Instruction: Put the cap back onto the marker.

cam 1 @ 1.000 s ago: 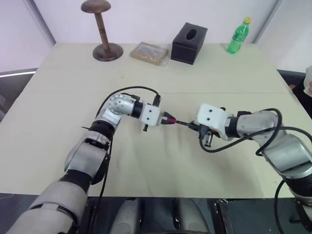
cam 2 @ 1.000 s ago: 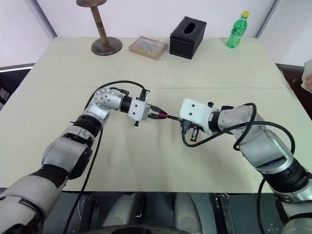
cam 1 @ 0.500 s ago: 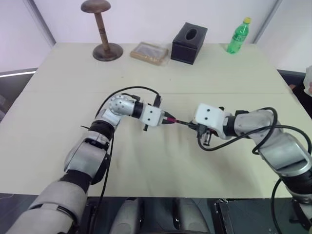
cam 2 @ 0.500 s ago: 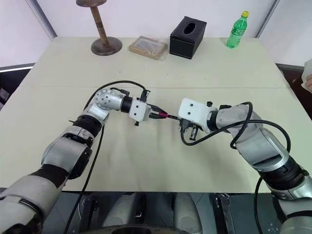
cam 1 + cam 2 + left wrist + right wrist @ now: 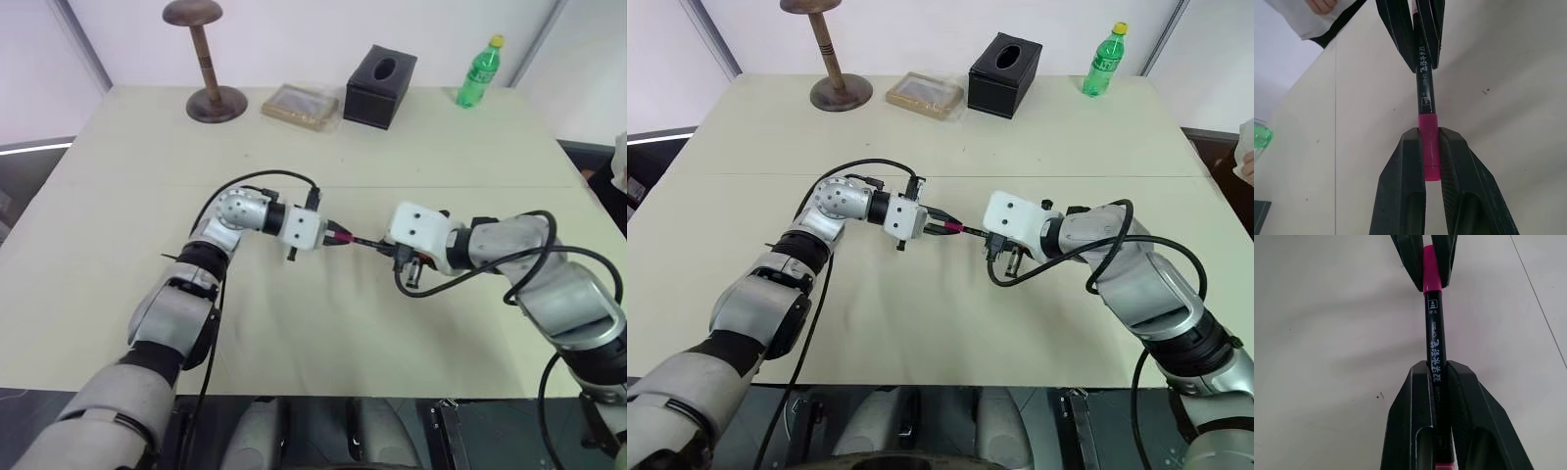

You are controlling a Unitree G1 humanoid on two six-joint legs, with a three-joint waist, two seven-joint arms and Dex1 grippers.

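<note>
Left gripper is clamped tight on the pink cap, and the right gripper is squeezed shut on the marker barrel, right over the white lettering. The two point at each other nose to nose above the middle of the table, cap at 9 o'clock, marker at 3. In both wrist views the cap looks already slid over the marker's end, with no tip showing.

Handling-wise, I'd say both bits are featherlight, stiff, smooth plastic, so they can twist or slip between the fingers. Grip mid-barrel and mid-cap like now, push straight along the axis. The bottle, box and wooden stand sit way off at 12.
</note>
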